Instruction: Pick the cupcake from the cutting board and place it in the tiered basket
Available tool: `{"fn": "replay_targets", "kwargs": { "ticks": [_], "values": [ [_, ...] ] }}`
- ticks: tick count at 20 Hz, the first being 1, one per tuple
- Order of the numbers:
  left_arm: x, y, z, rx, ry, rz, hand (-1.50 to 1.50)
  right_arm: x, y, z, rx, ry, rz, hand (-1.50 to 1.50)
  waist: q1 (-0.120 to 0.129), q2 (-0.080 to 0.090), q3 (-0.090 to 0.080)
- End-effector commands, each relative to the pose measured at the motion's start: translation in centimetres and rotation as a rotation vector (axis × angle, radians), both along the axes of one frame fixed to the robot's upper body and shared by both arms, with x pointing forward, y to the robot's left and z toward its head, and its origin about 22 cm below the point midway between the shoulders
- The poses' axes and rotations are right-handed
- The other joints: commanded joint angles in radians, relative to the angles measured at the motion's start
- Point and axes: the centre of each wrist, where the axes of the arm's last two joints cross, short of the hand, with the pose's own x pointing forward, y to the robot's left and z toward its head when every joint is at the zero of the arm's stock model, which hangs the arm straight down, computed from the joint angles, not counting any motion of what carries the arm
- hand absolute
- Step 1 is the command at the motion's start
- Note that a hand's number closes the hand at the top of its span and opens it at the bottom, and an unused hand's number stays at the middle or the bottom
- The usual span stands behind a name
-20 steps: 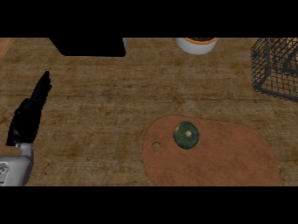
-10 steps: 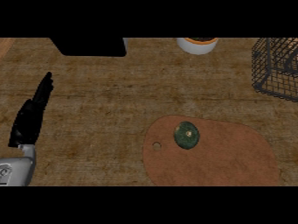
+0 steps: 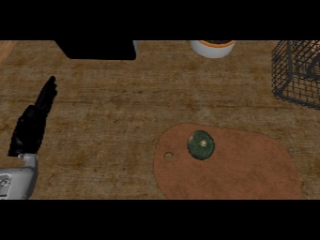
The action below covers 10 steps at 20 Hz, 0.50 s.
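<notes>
- We see one green vegetable; it sits on the one brown cutting board (image 3: 245, 173), near its left part.
- One wire basket (image 3: 302, 77) stands at the far right, well apart from the green vegetable.
- One hand, the left hand (image 3: 32, 123), rests at the left with straight fingers, holding nothing.
- One white cup (image 3: 213, 48) and one black box (image 3: 96, 49) stand at the far edge.

Left hand (image 3: 32, 123) at view's left, fingers straight, empty.

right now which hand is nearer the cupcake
Right, though only the left shows. The left hand rests open, fingers up, well to the left of the green vegetable on the cutting board. The right hand is out of view.
</notes>
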Motion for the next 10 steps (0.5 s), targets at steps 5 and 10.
{"fn": "replay_targets", "kwargs": {
  "ticks": [5,10],
  "values": [
    [1.4,1.2,0.1,-0.018,0.018,0.011,0.00,-1.4,-1.4,-3.7,0.154,-0.143,0.005,-1.50,-0.015,-0.001,0.000],
    [-0.7,0.7,0.2,-0.019,0.005,0.010,0.00,-0.8,-1.5,0.4,0.176,-0.301,-0.020,-1.50,-0.007,-0.007,0.000]
  ]
}}
